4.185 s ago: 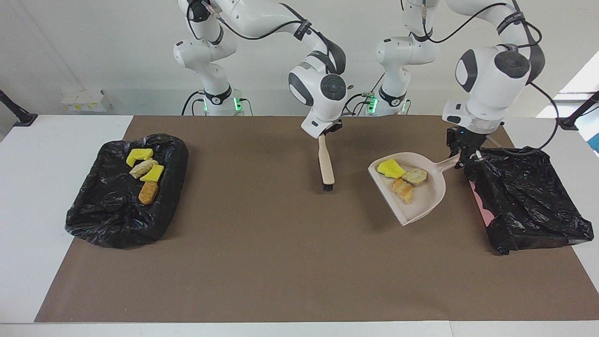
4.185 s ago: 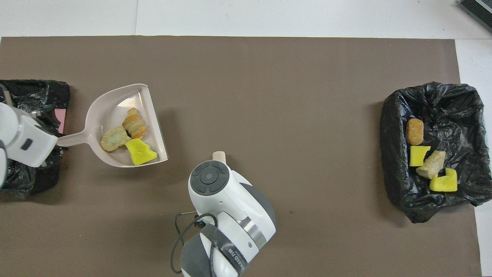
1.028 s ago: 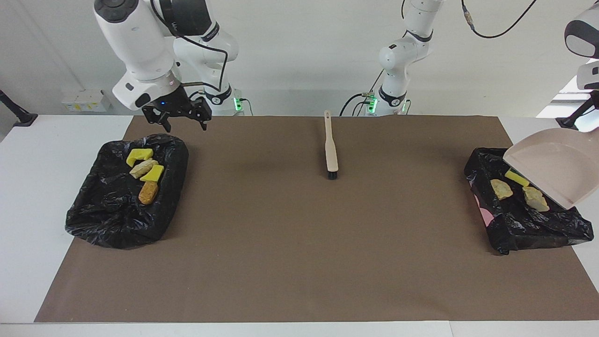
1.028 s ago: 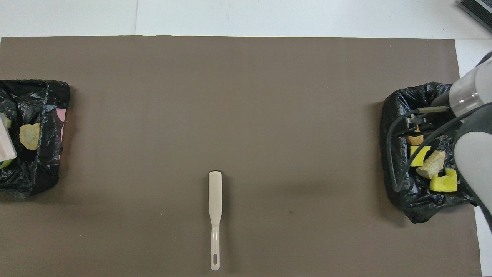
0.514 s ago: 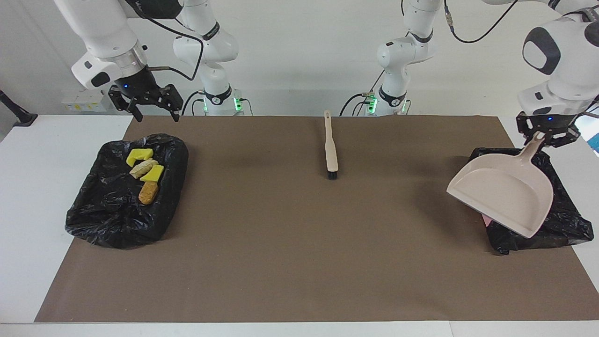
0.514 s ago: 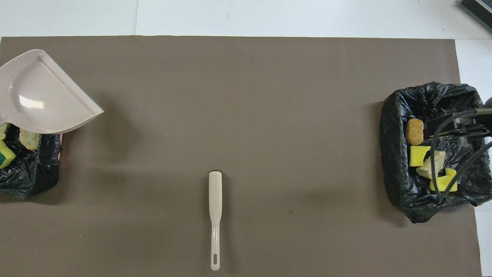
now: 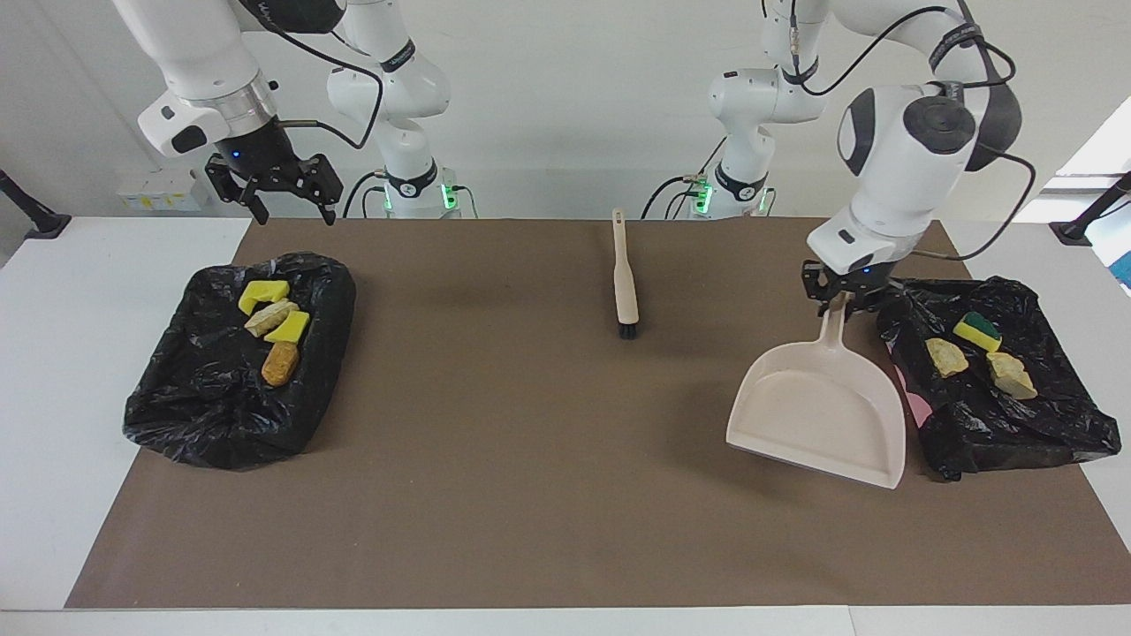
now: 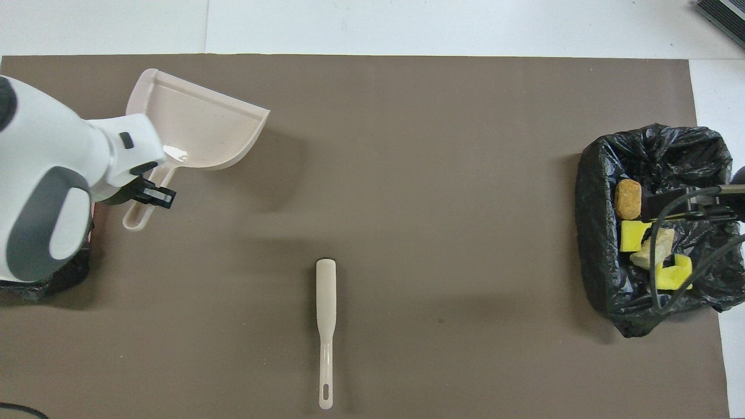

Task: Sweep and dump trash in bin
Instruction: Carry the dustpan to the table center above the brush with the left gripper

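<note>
From the facing camera I see my left pincer (image 7: 846, 297) clamped on the dustpan (image 7: 817, 413) handle, the empty pan hanging tilted over the worktop (image 7: 530, 459) just beside the bin (image 7: 1016, 433) at the left arm's end. Three scraps (image 7: 976, 332) lie in that bin. My right pincer (image 7: 281, 190) hangs spread wide above the other bin (image 7: 212, 415), which holds four scraps (image 7: 276, 325).

From overhead, the brush (image 8: 326, 314) lies flat mid-worktop, well apart from the dustpan (image 8: 198, 125).

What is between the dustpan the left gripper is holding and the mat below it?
Nothing visible. The left gripper holds the empty dustpan by its handle over bare brown mat beside the bin that already holds three scraps. The brush lies apart, mid-table. The right gripper waits open above the second bin.
</note>
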Available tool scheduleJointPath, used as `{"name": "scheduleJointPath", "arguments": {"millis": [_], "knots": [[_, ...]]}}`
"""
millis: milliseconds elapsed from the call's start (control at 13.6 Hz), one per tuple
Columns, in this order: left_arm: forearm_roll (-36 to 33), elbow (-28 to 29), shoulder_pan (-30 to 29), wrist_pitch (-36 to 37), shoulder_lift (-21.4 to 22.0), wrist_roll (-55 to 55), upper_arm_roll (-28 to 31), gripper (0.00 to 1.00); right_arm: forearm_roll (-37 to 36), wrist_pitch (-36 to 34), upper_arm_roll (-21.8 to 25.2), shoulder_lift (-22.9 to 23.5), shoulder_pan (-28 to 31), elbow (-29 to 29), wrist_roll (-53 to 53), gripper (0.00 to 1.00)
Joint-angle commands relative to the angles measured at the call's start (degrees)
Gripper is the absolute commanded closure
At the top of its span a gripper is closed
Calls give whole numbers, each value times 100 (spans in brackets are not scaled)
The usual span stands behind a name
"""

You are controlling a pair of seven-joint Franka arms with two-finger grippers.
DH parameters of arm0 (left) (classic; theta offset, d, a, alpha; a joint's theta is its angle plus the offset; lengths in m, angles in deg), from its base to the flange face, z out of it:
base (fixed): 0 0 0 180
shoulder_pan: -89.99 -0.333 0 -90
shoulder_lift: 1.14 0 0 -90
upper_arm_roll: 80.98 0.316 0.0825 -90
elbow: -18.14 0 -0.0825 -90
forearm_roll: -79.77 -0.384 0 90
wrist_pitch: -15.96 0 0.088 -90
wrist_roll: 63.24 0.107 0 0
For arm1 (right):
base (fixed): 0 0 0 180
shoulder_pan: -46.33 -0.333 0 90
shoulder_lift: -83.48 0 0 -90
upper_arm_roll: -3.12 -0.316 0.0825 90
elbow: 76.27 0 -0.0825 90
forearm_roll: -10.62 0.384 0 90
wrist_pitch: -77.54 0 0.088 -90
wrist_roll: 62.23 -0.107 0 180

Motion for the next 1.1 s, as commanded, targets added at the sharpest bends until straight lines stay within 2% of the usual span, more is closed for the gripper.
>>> {"name": "scheduleJointPath", "arguments": {"millis": [0, 147, 367, 881, 955, 1028], "knots": [[230, 64, 739, -518, -342, -1381, 121, 100, 24, 97, -49, -124, 6, 134, -57, 0], [527, 64, 1215, -1063, -676, -2446, 121, 100, 33, 89, -41, -124, 14, 134, -66, 0], [617, -42, 1716, -1609, -1178, -2679, 121, 100, 24, 89, -49, -124, 23, 134, -66, 0], [635, 20, 2034, -1742, -1337, -2836, 130, 100, 33, 97, -41, -124, 23, 134, -66, 0], [635, 20, 2078, -1795, -1424, -3038, 121, 98, 33, 89, -49, -124, 23, 134, -66, 0], [635, 20, 2183, -1891, -1459, -3248, 130, 91, 33, 97, -49, -124, 23, 134, -66, 0]]}}
